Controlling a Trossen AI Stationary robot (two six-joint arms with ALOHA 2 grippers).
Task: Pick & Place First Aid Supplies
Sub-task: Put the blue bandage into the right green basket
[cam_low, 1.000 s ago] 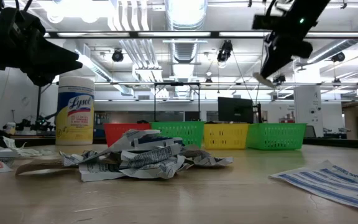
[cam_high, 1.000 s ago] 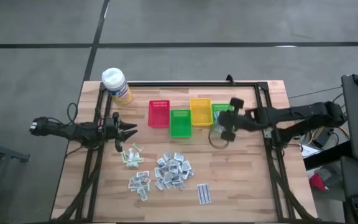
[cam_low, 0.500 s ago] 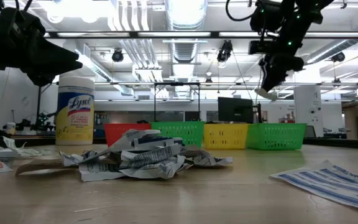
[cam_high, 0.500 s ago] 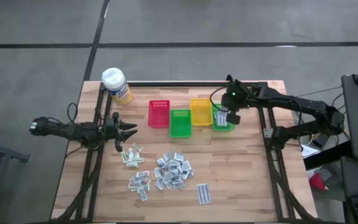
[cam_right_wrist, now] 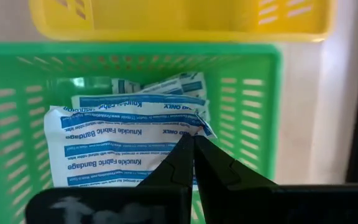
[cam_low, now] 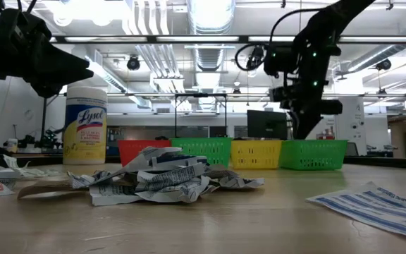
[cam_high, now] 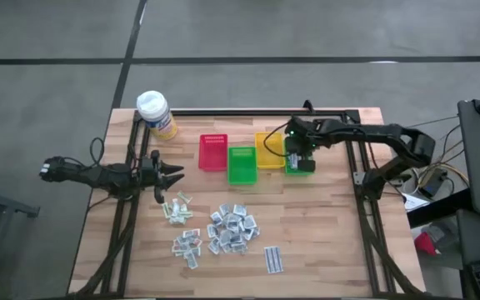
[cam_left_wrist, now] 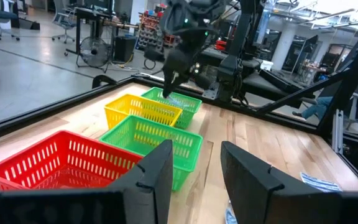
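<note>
My right gripper (cam_high: 297, 155) is over the right-hand green bin (cam_high: 302, 165), pointing steeply down and shut on a white bandage packet with blue print (cam_right_wrist: 123, 146). More such packets (cam_right_wrist: 160, 87) lie in the bin under it. Loose first aid supplies lie on the table in heaps: silvery wrappers (cam_high: 233, 229), pale sachets (cam_high: 177, 208) and blue-striped strips (cam_high: 273, 258). My left gripper (cam_high: 173, 175) waits open at the table's left, level, with nothing between its fingers (cam_left_wrist: 160, 171). My right gripper pinches the bandage packet at its edge near one corner (cam_right_wrist: 188, 132) between its two fingers. The fingers come from above, slanting down into the bin. The packet spreads flat inside the bin's walls; I cannot tell whether it rests on the packets below.
Red (cam_high: 212, 152), green (cam_high: 242, 165) and yellow (cam_high: 269, 148) bins stand in a row left of the right-hand green bin. A yellow wipes bottle (cam_high: 157, 112) stands at the far left corner. A dark frame rail (cam_high: 248, 112) runs along the far edge.
My right gripper has come down from high above the table to the right-hand green bin, shifting a little toward the table's far edge. It has tipped to point more steeply down. It has stayed shut, carrying the white packet with it.
</note>
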